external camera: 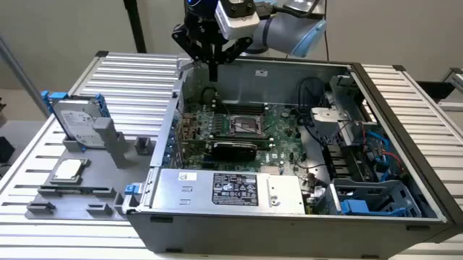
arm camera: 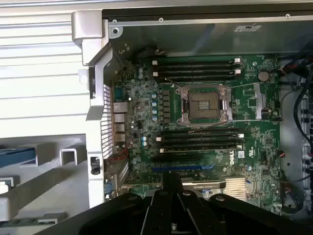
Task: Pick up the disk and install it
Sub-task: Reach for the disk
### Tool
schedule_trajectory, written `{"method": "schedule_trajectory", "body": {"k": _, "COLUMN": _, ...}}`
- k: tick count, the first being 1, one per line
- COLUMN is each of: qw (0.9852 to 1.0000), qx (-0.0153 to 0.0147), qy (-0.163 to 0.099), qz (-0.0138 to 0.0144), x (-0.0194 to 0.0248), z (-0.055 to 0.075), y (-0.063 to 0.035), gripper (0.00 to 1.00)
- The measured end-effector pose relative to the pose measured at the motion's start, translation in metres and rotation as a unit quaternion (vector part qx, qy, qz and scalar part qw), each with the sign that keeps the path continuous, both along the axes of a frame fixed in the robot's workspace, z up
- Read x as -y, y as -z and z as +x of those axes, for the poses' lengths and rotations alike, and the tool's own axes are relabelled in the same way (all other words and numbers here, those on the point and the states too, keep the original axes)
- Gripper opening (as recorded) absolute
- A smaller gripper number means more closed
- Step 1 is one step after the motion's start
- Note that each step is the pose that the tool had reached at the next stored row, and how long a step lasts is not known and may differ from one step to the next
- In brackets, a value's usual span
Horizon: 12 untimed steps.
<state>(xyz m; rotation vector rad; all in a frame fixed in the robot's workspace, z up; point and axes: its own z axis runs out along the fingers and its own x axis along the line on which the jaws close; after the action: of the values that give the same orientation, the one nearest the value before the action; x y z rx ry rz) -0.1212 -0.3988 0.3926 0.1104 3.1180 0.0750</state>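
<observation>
Exterior view: the open computer case (external camera: 289, 238) sits nearest on the slatted surface (external camera: 43, 246); farther back, at nine o'clock, the disk (external camera: 78, 120) stands in the grey tray (external camera: 83, 208); farthest, toward twelve, the hand (external camera: 212, 79) hangs narrow, fingertips together.

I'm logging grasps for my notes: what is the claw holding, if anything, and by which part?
Nothing. The claw hangs above the open computer case, its tips empty; the disk stands on the grey tray.

silver-grey hard drive (external camera: 78, 120), blue rails: 1 | square silver chip (external camera: 69, 169): 1 | grey plastic tray (external camera: 79, 203): 1 | open metal computer case (external camera: 289, 235): 1 | green motherboard (arm camera: 261, 161): 1
</observation>
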Motion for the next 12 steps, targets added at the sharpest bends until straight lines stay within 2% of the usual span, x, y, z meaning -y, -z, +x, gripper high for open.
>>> {"method": "schedule_trajectory", "body": {"k": 12, "qw": 1.0, "qx": 0.0, "qy": 0.0, "qz": 0.0, "x": 0.0, "z": 0.0, "y": 0.0, "gripper": 0.0}}
